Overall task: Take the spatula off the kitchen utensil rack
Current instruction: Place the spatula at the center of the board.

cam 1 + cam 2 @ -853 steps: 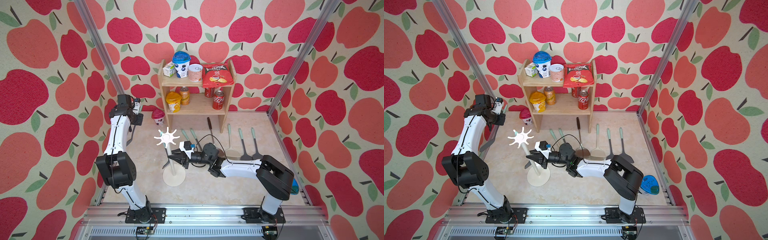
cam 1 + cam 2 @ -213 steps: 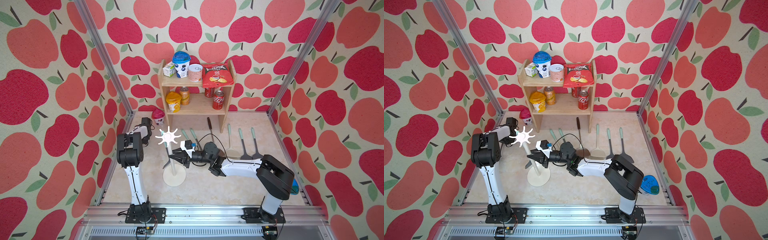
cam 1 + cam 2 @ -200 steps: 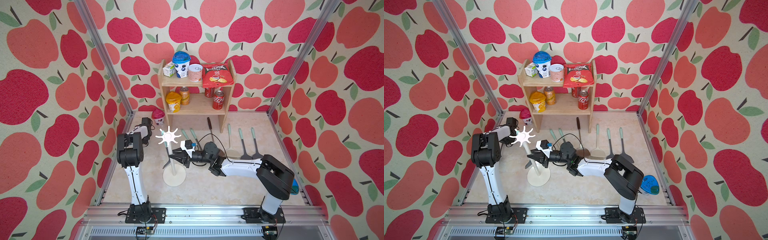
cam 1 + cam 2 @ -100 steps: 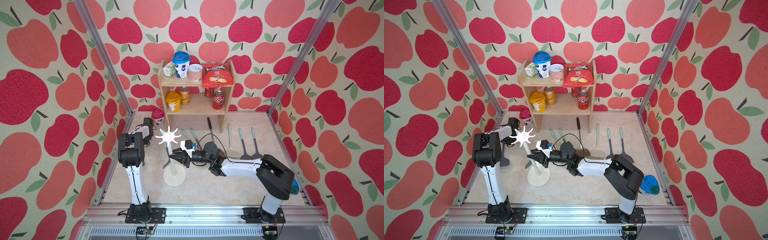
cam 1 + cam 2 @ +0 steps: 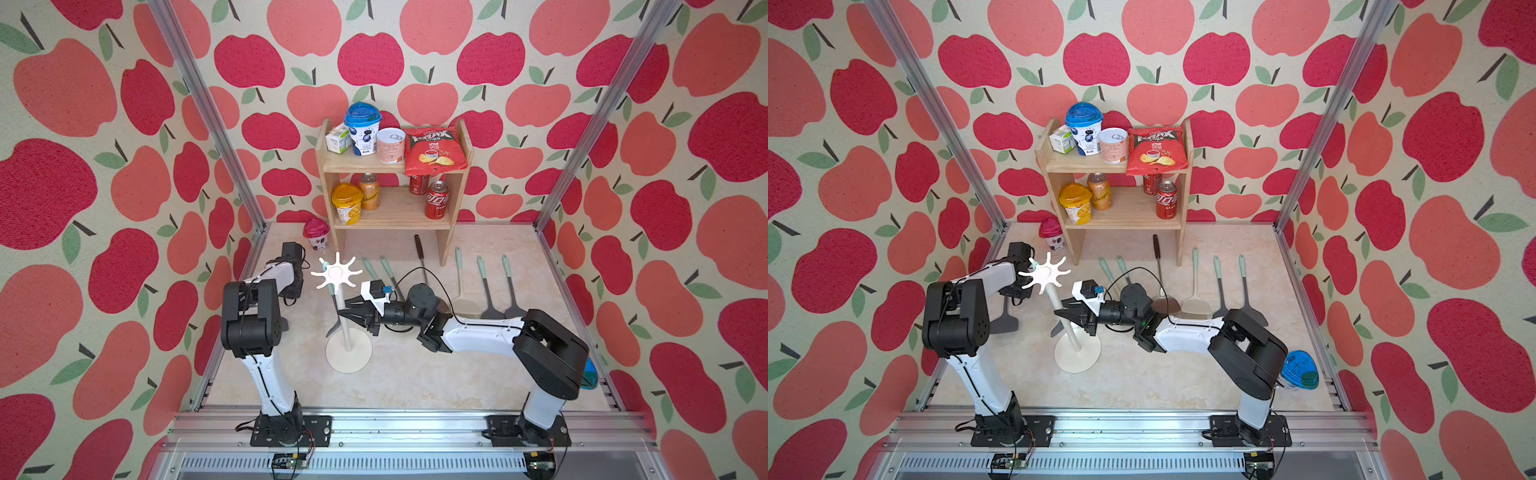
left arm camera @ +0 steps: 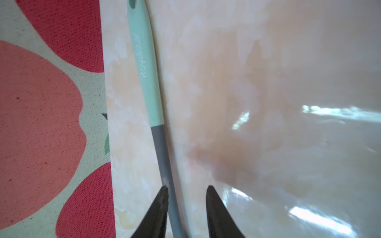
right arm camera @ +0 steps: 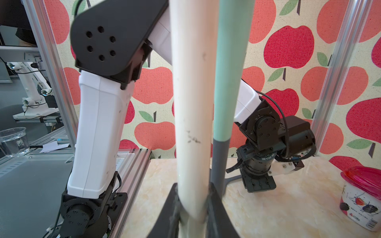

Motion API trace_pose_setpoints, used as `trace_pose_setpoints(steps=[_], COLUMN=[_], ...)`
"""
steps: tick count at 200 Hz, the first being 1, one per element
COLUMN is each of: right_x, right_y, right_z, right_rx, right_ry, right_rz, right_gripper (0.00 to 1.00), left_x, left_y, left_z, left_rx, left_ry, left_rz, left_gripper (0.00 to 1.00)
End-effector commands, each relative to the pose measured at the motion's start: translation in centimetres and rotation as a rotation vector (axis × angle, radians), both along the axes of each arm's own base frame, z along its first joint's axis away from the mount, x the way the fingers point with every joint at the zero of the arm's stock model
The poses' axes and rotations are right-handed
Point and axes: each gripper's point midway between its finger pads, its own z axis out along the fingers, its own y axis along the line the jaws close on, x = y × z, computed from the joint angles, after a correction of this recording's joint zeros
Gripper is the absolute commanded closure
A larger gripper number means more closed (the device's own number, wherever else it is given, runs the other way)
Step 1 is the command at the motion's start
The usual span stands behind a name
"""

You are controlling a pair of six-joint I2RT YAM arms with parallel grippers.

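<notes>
From above we lose the left fingers (image 6: 159, 210) under their own wrist, and of the spatula (image 5: 1005, 322) only the dark blade shows, flat on the worktop (image 5: 415, 382) beside the left wall and well apart from the kitchen utensil rack (image 5: 336, 272). The left wrist view fills the gap: those fingers stand parted, gripping nothing, the grey shaft lying loose between them, just beside one tip. We read "Royalstar" on its mint handle. The right fingers (image 7: 169, 210) are clamped on the rack's white pole; a second mint-handled utensil (image 7: 228, 82) hangs beside it, its head hidden behind them there. Shelf (image 5: 365, 168) labels are too small for us to read
</notes>
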Motion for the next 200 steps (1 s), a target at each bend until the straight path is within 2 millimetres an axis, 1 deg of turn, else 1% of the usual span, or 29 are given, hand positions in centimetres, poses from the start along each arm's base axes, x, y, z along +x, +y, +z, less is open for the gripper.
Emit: trace_pose_setpoints(steps=[1, 17, 29, 42, 57, 74, 79, 82, 93, 110, 149, 183, 200], right_x=[1.1, 0.8, 0.7, 0.5, 0.4, 0.2, 0.2, 0.2, 0.1, 0.1, 0.0, -0.2, -0.2], right_y=[-0.5, -0.6, -0.7, -0.8, -0.9, -0.9, -1.0, -1.0, -1.2, -1.3, -1.4, -1.3, -1.2], right_z=[-1.4, -1.2, -0.9, -0.7, -0.3, -0.1, 0.1, 0.1, 0.4, 0.7, 1.2, 2.1, 2.5], right_rx=[-0.072, -0.075, -0.074, -0.074, -0.078, -0.091, -0.092, -0.093, -0.094, -0.103, -0.115, -0.104, -0.098], right_ry=[0.044, 0.04, 0.038, 0.034, 0.031, 0.032, 0.03, 0.03, 0.028, 0.026, 0.019, 0.015, 0.015], right_rz=[-0.026, -0.014, -0.007, 0.0, 0.005, 0.014, 0.015, 0.016, 0.017, 0.016, 0.02, 0.03, 0.035], right_gripper=[0.98, 0.99, 0.99, 1.0, 1.0, 1.0, 1.0, 1.0, 1.0, 1.0, 1.0, 1.0, 1.0], left_x=[1.3, 0.5, -0.3, -1.2, -2.2, -3.4, -3.7, -4.1, -5.0, -6.2, -9.0, -11.9, -13.1], left_y=[-2.8, -4.4, -5.4, -6.3, -7.6, -8.6, -8.7, -8.9, -9.6, -11.0, -13.0, -14.8, -15.0], left_z=[6.5, 10.1, 12.5, 14.3, 16.1, 18.1, 18.3, 19.0, 19.9, 20.6, 20.8, 21.3, 21.5], left_rx=[-0.201, -0.347, -0.458, -0.545, -0.608, -0.688, -0.711, -0.718, -0.761, -0.82, -0.899, -0.893, -0.864], left_ry=[-0.281, -0.437, -0.542, -0.627, -0.699, -0.79, -0.804, -0.83, -0.87, -0.901, -0.906, -0.93, -0.957], left_rz=[-0.004, -0.021, -0.034, -0.057, -0.099, -0.137, -0.14, -0.149, -0.176, -0.228, -0.286, -0.336, -0.335], left_gripper=[0.63, 0.63, 0.63, 0.61, 0.6, 0.61, 0.61, 0.61, 0.61, 0.6, 0.6, 0.51, 0.46])
